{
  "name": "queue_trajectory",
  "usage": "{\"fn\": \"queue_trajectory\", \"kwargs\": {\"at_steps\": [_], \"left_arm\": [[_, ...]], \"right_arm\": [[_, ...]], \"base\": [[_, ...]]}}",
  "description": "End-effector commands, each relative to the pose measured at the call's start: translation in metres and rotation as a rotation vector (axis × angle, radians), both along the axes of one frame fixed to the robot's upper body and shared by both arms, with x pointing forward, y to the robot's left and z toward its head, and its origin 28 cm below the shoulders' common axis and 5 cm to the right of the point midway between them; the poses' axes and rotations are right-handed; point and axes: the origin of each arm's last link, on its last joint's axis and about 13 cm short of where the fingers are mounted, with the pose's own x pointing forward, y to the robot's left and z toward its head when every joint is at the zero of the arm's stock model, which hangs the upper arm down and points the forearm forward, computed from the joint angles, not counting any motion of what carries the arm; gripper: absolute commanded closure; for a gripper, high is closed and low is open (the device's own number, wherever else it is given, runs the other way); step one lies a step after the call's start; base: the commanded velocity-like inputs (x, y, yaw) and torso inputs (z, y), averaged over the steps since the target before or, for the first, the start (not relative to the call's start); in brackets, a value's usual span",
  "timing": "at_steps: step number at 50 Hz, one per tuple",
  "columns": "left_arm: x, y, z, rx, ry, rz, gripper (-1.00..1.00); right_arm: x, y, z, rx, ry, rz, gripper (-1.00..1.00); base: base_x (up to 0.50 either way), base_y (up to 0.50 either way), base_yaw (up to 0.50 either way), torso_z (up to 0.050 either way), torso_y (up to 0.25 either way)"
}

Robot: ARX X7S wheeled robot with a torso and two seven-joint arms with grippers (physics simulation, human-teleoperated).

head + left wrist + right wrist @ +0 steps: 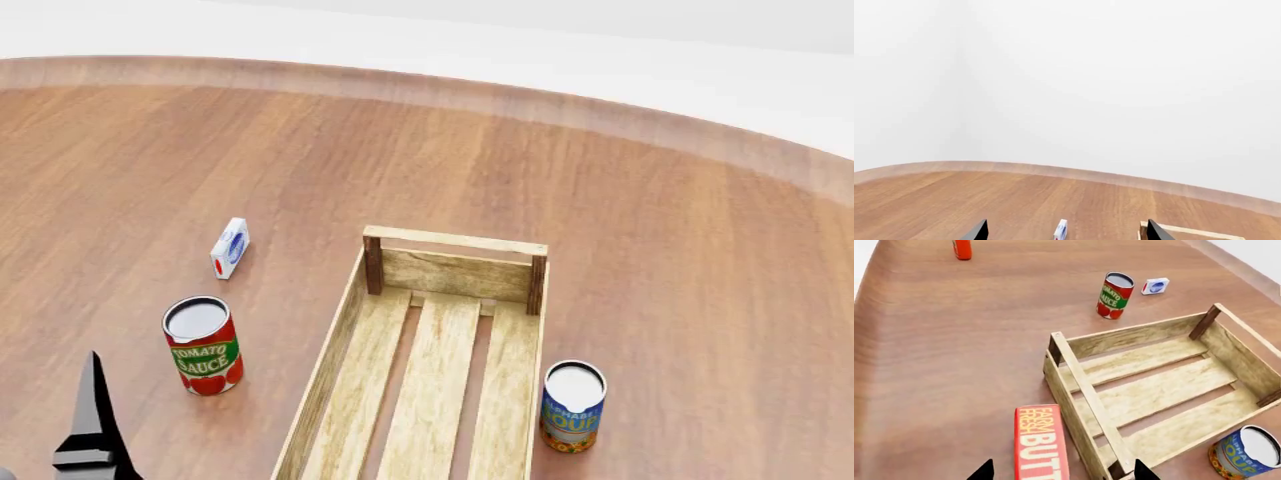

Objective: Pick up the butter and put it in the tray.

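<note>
The butter (1041, 442), a flat red-orange box with white lettering, lies on the wooden table close against the outside of the tray's short near end; it shows only in the right wrist view. The tray (1084, 382), a light-wood slatted crate, is empty and also shows in the head view (336, 345). My right gripper (1064, 471) is open, its two dark fingertips spread either side of the butter's near end, apart from it. My left gripper (1067, 231) is open and empty, low over the table; one of its fingers (91, 405) shows in the head view.
A tomato sauce can (203, 345) stands left of the tray and a blue soup can (574, 405) right of it. A small white-blue box (230, 247) lies beyond the tomato can. An orange-red object (962, 249) stands farther off on the table.
</note>
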Motion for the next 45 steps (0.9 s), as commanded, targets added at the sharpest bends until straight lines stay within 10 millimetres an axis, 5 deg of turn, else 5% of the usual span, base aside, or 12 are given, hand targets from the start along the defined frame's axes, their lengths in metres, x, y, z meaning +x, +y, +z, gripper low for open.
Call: {"fn": "queue_trajectory", "kwargs": {"at_steps": [1,45], "left_arm": [[-0.001,0.000,0.004,-0.022,-0.026,-0.032,-1.00],[-0.001,0.002,0.004,-0.027,-0.023,-0.029,-1.00]], "right_arm": [[0.004,-0.004,-0.001,-0.085,0.068,0.028,-1.00],[0.048,0.010,0.007,-0.288,0.162,0.078,-1.00]], "base": [[0.00,0.00,0.00,0.000,0.000],[0.00,0.00,0.00,0.000,0.000]]}}
